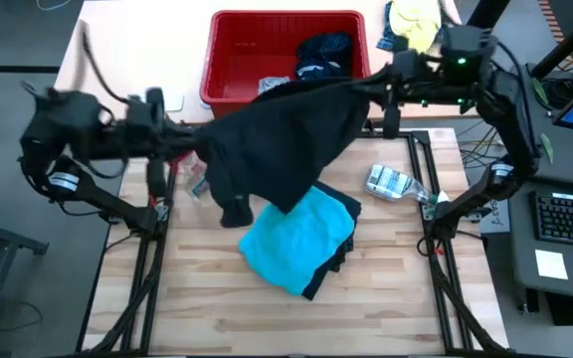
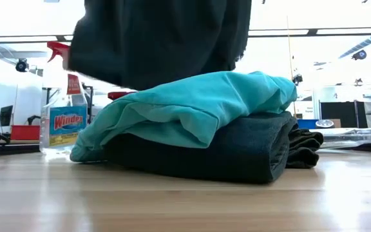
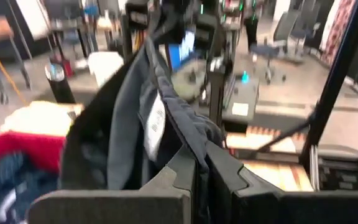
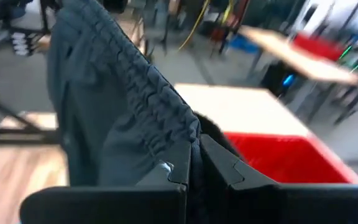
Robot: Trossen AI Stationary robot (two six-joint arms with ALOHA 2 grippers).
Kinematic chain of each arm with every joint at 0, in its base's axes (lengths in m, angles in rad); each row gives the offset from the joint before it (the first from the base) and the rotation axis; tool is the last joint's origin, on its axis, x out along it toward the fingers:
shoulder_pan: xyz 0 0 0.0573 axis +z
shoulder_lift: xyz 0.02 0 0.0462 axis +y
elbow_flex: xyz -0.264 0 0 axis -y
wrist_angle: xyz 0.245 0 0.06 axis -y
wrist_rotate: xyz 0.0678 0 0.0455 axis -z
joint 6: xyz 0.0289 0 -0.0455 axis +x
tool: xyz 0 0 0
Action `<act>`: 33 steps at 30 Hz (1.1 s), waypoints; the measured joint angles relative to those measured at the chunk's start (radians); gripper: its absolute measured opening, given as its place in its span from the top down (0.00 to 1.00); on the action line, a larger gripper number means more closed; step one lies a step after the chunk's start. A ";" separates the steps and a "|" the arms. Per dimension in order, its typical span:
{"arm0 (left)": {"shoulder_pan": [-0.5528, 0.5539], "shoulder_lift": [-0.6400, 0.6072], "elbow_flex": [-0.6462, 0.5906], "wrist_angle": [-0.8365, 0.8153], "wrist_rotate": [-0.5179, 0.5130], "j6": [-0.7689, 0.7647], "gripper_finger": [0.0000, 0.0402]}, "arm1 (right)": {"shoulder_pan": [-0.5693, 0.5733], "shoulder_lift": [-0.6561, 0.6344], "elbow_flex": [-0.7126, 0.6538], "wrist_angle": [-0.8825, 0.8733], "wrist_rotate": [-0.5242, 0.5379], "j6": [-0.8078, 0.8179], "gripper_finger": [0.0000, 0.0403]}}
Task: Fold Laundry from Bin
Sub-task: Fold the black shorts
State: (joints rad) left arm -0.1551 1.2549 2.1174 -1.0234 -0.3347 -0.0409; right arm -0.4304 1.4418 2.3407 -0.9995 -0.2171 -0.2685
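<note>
I see bare bench (image 1: 386,298) along the near edge. The black garment (image 1: 277,139) hangs stretched above the folded turquoise stack (image 1: 296,239), pinched by my left pincer (image 1: 199,164) and right pincer (image 1: 364,97), both clamped on its waistband.

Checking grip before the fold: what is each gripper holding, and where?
Both hold the black garment aloft: left gripper and right gripper each pinch its gathered edge.

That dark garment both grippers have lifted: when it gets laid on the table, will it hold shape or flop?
Likely floppy: the dark garment sags between the left gripper and right gripper. It probably bunches, since its edge gathers in folds at the fingers. It may drape onto the turquoise garment below.
</note>
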 joint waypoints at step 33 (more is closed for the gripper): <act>0.028 0.336 0.162 -0.276 -0.093 -0.211 0.56 | 0.038 0.220 0.013 -0.110 -0.365 0.076 0.97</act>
State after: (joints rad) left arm -0.1275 1.5912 2.2799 -1.2997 -0.4278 -0.2517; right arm -0.3923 1.6616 2.3535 -1.1091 -0.5823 -0.1925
